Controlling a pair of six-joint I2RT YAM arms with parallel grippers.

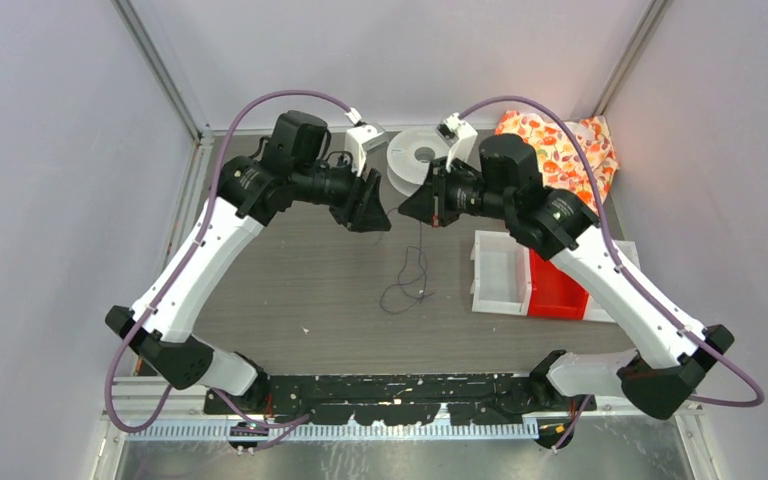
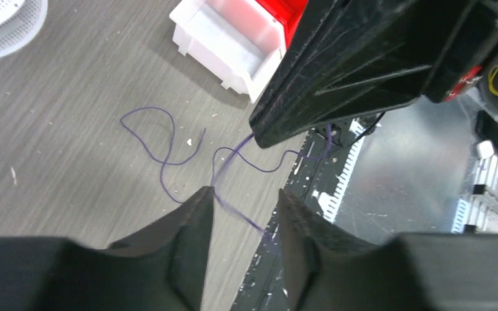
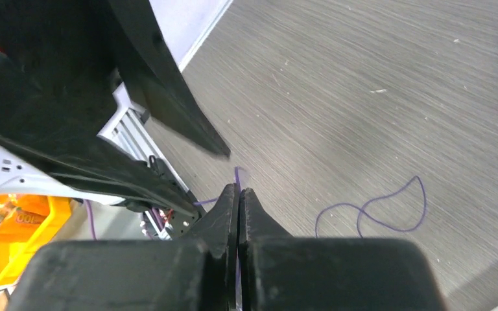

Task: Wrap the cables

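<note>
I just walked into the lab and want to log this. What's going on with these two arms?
The right gripper is shut on a thin purple cable and holds one part of it above the table. The rest trails down into loose loops on the surface. The left gripper faces it with its jaws open. The cable runs close past one of its fingers, but nothing is pinched. No wrapped coil shows yet.
</note>
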